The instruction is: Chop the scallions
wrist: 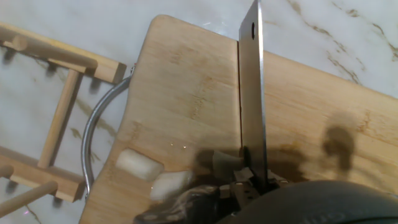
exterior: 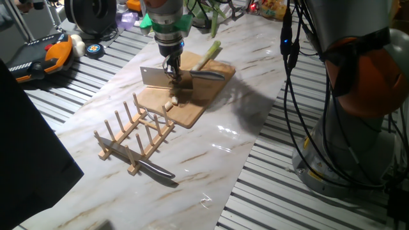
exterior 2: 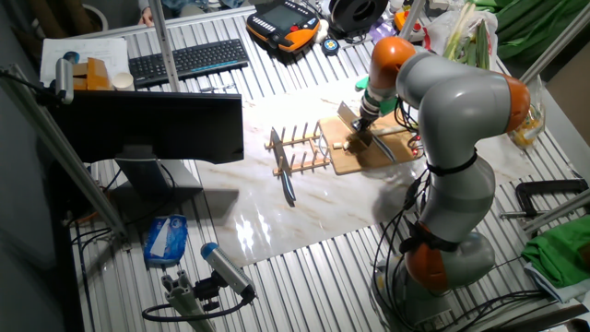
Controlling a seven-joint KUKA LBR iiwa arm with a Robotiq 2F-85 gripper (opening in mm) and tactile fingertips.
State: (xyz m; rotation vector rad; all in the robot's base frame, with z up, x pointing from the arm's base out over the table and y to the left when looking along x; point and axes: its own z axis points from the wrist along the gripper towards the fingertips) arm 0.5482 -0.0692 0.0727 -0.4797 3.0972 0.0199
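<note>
Sam: Right up close in the hand view is a shiny cleaver (wrist: 252,99), standing on its edge and reaching away from the pincer (wrist: 249,183). See it?

Mia: Yes. The pincer is clenched on the cleaver's blade, down over the wooden cutting board (wrist: 186,81).

Sam: Where are the scallions?

Mia: The long scallion stalk (exterior: 206,56) lies on the far part of the board, just behind the pincer (exterior: 171,69). Two small white cut chunks (wrist: 140,165) sit on the board close beside the pincer, near the board's metal handle (wrist: 93,140).

Sam: What else is around?

Mia: A wooden peg rack (exterior: 131,137) stands on the marble counter (exterior: 211,160), just past the board. A second knife (exterior: 156,170) lies across the rack, well apart from the pincer. The cleaver's handle is beside the stalk.

Sam: Does the hand view show the stalk?

Mia: No, only the chunks. The other fixed view shows a keyboard (exterior 2: 189,58) and a dark monitor (exterior 2: 147,124) far off, but there the arm (exterior 2: 442,92) hides much of the board.
</note>
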